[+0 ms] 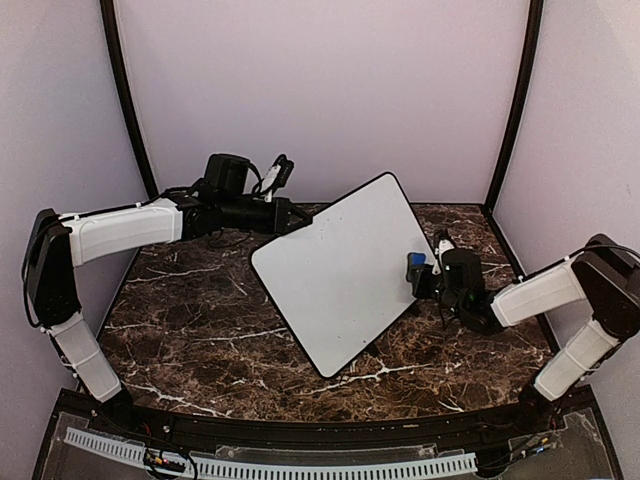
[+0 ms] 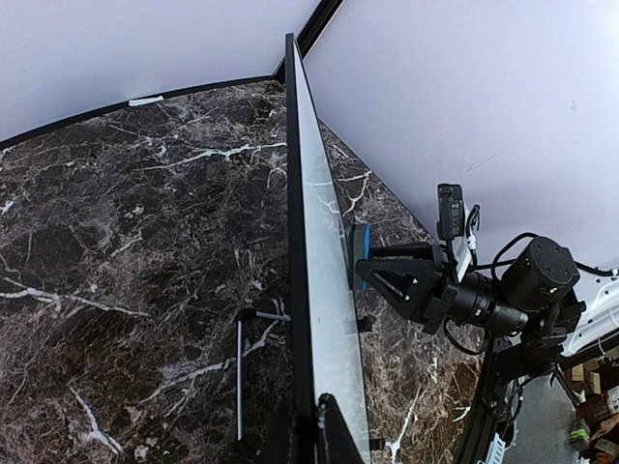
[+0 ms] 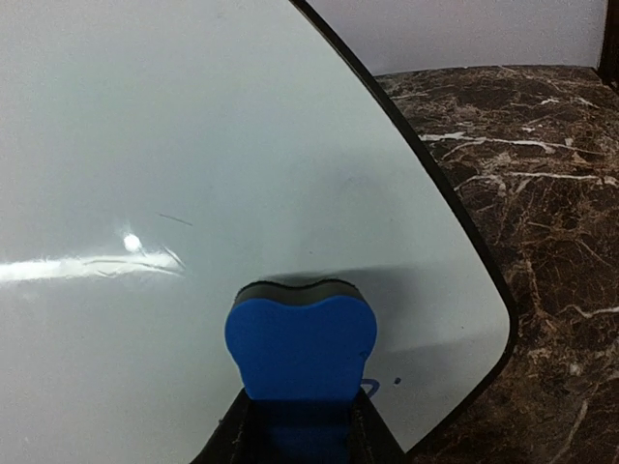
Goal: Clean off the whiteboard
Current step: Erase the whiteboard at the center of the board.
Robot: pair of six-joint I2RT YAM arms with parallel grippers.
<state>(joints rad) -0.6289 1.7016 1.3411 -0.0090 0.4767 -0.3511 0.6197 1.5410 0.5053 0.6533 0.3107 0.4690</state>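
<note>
The whiteboard (image 1: 340, 275), white with a thin black frame, stands tilted on edge on the marble table. My left gripper (image 1: 297, 222) is shut on its upper left edge and holds it up; the left wrist view shows the board edge-on (image 2: 324, 319) between my jaws. My right gripper (image 1: 420, 272) is shut on a blue eraser (image 1: 416, 264) with a dark felt face, pressed against the board's right side. In the right wrist view the eraser (image 3: 300, 343) sits on the board (image 3: 193, 174), with a small blue ink mark (image 3: 372, 389) beside it.
The dark marble table (image 1: 190, 310) is enclosed by pale walls with black corner posts (image 1: 125, 90). In the left wrist view a thin metal rod (image 2: 239, 372) shows low behind the board. A perforated white strip (image 1: 300, 465) runs along the near edge.
</note>
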